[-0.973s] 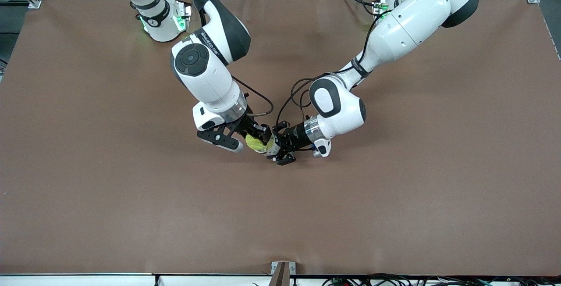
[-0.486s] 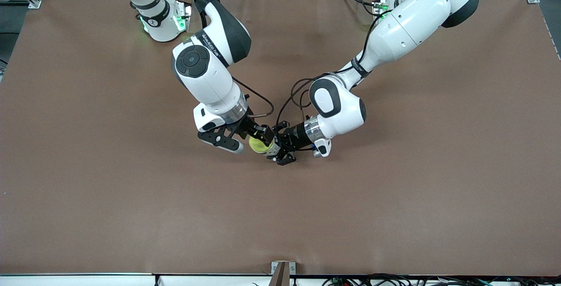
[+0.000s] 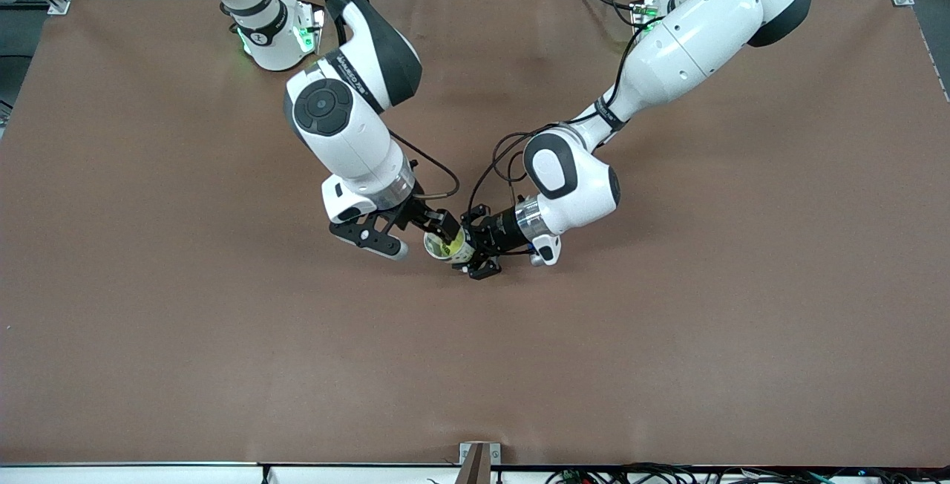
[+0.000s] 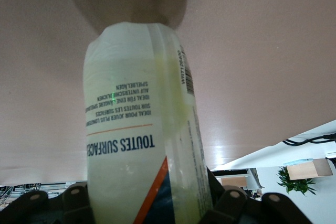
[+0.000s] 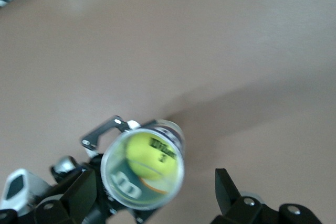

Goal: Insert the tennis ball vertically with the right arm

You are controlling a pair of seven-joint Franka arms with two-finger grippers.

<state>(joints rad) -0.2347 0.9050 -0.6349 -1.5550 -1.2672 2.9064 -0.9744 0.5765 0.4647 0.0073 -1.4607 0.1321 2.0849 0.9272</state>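
Observation:
A clear tennis-ball can [image 3: 447, 248] is held tilted above the table's middle, its open mouth up. My left gripper [image 3: 475, 250] is shut on its side; in the left wrist view the can [image 4: 139, 145] with its printed label fills the space between the jaws of the left gripper [image 4: 147, 211]. A yellow tennis ball [image 5: 151, 155] lies inside the can [image 5: 139, 174], seen from above in the right wrist view. My right gripper [image 5: 155, 195] is open and empty just over the can's mouth; it also shows in the front view [image 3: 443, 230].
The brown table [image 3: 668, 321] holds nothing. The two arms' wrists are close together over its middle. Both arm bases stand at the table's edge farthest from the front camera.
The right gripper held the ball over the can's mouth. It has opened and the ball now sits inside the can. The right hand has lifted slightly. The left arm has not moved.

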